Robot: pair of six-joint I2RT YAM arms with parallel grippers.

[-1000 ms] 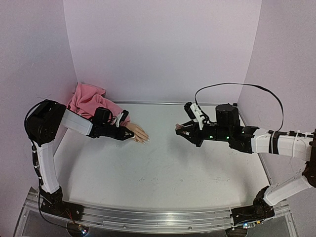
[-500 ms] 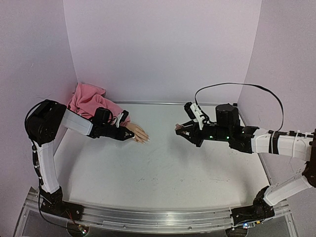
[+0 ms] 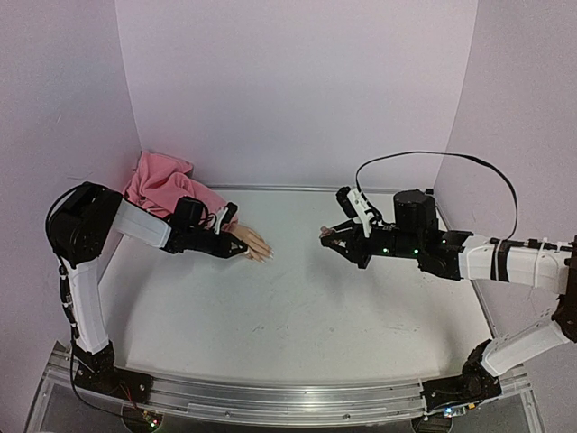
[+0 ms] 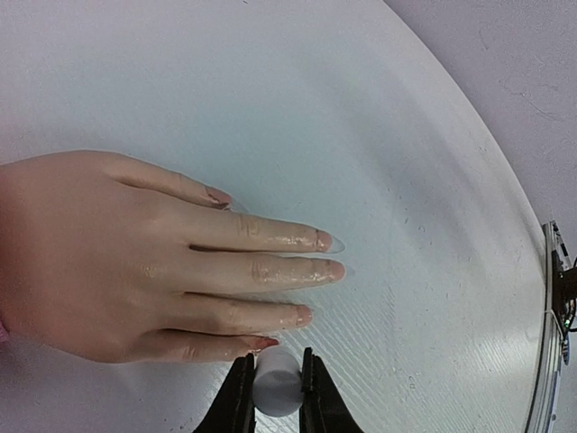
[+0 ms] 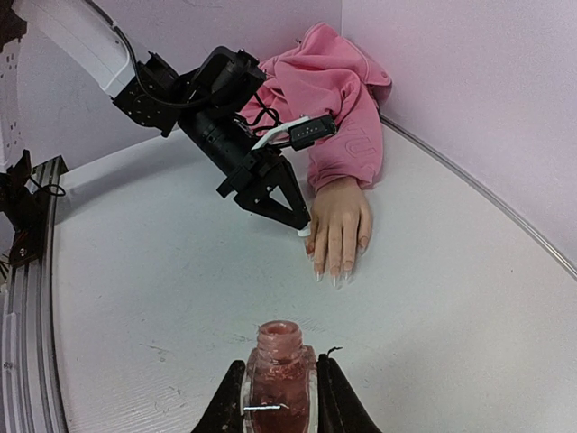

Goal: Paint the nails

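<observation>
Left pincer (image 4: pixel 276 368) closed on the white cap (image 4: pixel 276 390), nails (image 4: pixel 326 242) just ahead, presumably poised for brushing; right pincer (image 5: pixel 278 390) clamps the uncapped bottle (image 5: pixel 278 359) upright, likely for dipping.

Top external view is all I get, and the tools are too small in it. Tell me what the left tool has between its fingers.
Observer: From the left wrist view, the left tool is shut on a small white cylinder. It may be the polish cap, but no brush shows.
Operator: Now report what the right tool carries.
Observer: From the right wrist view, the right tool is shut on a pinkish polish bottle, held upright with its neck open and no cap on.
</observation>
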